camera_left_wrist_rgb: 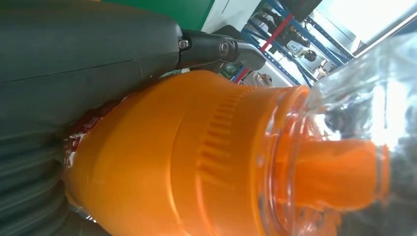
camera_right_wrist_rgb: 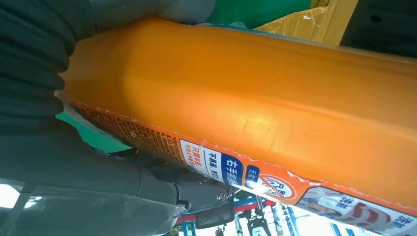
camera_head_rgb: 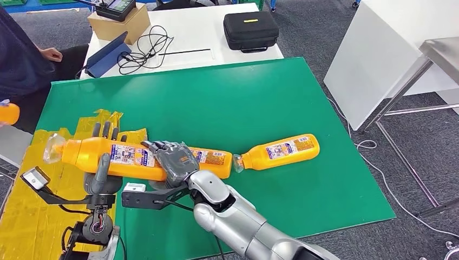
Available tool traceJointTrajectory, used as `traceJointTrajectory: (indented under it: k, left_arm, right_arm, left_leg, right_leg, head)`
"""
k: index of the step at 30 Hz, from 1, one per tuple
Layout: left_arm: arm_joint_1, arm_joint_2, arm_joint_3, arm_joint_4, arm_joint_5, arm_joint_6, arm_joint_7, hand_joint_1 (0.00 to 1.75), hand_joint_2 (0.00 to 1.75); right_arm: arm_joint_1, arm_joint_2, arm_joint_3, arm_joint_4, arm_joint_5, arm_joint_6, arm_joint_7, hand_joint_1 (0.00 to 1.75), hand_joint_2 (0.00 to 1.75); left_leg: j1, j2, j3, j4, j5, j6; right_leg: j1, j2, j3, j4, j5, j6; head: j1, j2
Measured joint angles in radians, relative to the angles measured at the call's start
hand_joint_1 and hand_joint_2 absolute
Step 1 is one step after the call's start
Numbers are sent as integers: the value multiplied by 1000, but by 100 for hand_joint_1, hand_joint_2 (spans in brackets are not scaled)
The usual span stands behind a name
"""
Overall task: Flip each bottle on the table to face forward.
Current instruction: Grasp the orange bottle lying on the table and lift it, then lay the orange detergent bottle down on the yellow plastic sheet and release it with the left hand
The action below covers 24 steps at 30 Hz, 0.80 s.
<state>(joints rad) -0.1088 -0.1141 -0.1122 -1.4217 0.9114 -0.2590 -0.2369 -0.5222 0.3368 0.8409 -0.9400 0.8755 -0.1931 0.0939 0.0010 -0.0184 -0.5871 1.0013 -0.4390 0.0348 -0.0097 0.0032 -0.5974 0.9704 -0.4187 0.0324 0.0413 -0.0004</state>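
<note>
While I look down from my head view, I hold one long orange bottle (camera_head_rgb: 141, 156) in both hands above the green worktop (camera_head_rgb: 227, 103). My left hand (camera_head_rgb: 104, 157) grips it near the neck end, dark fingers curled over the far side and the thumb up across the near side; its clear cap (camera_head_rgb: 52, 148) points away from the second bottle. My right hand (camera_head_rgb: 174, 160) is wrapped over the base end of the held bottle, covering part of the label. The second bottle (camera_head_rgb: 282, 150) lies on its side on the worktop, label up, just beside the base of the held bottle, its cap toward it. Yellow taped sheeting (camera_head_rgb: 32, 206) covers the worktop edge under the held bottle's cap end. Beyond the worktop, a white table (camera_head_rgb: 195, 32) carries a black case (camera_head_rgb: 250, 30), a cardboard box (camera_head_rgb: 119, 24) and coiled cables (camera_head_rgb: 142, 50).

From my left wrist view, the held bottle's orange shoulder (camera_left_wrist_rgb: 162, 162) and ribbed collar sit against my palm, the clear cap (camera_left_wrist_rgb: 359, 118) over the orange spout.

From my right wrist view, the held bottle's orange side (camera_right_wrist_rgb: 255, 93) lies against my hand, the printed label (camera_right_wrist_rgb: 236, 169) along its edge.
</note>
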Motion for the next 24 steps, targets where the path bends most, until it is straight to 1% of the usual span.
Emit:
traceJointTrajectory:
  k: [1, 9, 16, 17, 20, 21, 24]
  left_arm:
    - [0, 0, 0, 3, 4, -1, 1, 175, 175]
    - [2, 0, 0, 9, 4, 23, -3, 175, 175]
    - [2, 0, 0, 9, -26, 58, -23, 175, 175]
    - [2, 0, 0, 9, -27, 60, -24, 175, 175]
    - [1, 0, 0, 9, -33, 65, -27, 175, 175]
    - [0, 0, 0, 9, -40, 68, -30, 175, 175]
    - [-7, 2, 6, 9, -114, 110, -65, 175, 175]
  right_arm:
    - [0, 0, 2, 1, 0, 1, 3, 175, 175]
    - [2, -1, 7, 0, -4, 20, 25, 175, 175]
    - [4, -1, 6, 1, -18, 28, 27, 175, 175]
    - [5, -1, 6, 2, -20, 28, 26, 132, 175]
    - [6, -1, 7, 3, -22, 30, 24, 1, 44]
    - [7, -1, 7, 4, -26, 33, 19, 0, 0]
    - [15, -8, -2, 5, -89, 46, -21, 0, 0]
  left_leg:
    - [0, 0, 0, 0, 0, 0]
    - [0, 0, 0, 0, 0, 0]
    - [0, 0, 0, 0, 0, 0]
    - [0, 0, 0, 0, 0, 0]
    - [0, 0, 0, 0, 0, 0]
    - [0, 0, 0, 0, 0, 0]
    - [0, 0, 0, 0, 0, 0]
  right_leg:
    - [0, 0, 0, 0, 0, 0]
    - [0, 0, 0, 0, 0, 0]
    - [0, 0, 0, 0, 0, 0]
    - [0, 0, 0, 0, 0, 0]
    - [0, 0, 0, 0, 0, 0]
    - [0, 0, 0, 0, 0, 0]
    - [0, 0, 0, 0, 0, 0]
  head:
    - [0, 0]
    - [0, 0]
    - [0, 0]
    - [0, 0]
    - [0, 0]
    - [0, 0]
    - [0, 0]
